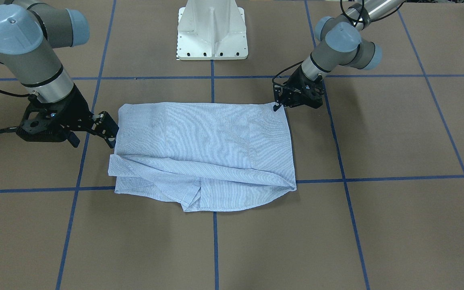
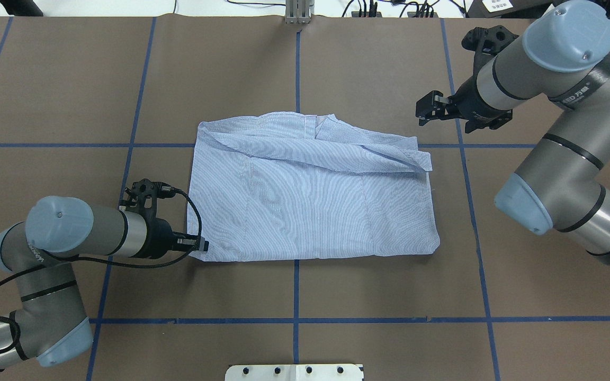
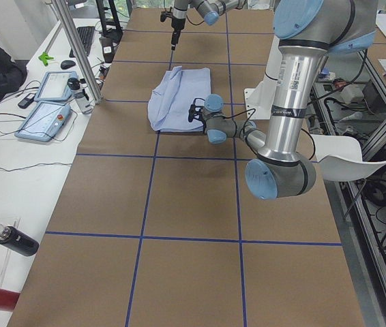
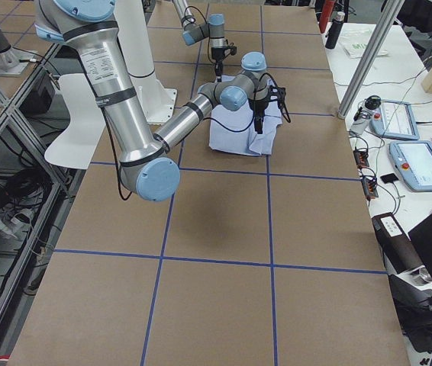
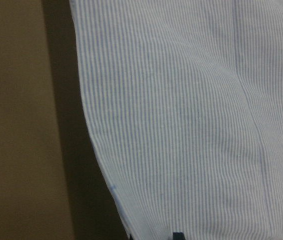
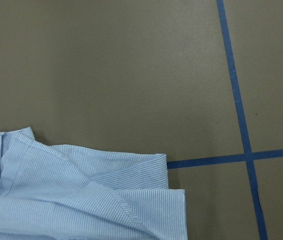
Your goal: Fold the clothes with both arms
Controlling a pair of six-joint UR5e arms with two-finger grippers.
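Blue shirt looks soft and floppy, folded in the middle; grab its corners. At 8 o'clock the left gripper touches it, pinch unclear; at 2 o'clock the right gripper gapes

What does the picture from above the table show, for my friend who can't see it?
A blue striped shirt lies folded in a rectangle on a brown table with blue tape lines. The left gripper is at its near left corner; the right gripper hovers open beside the far right corner.
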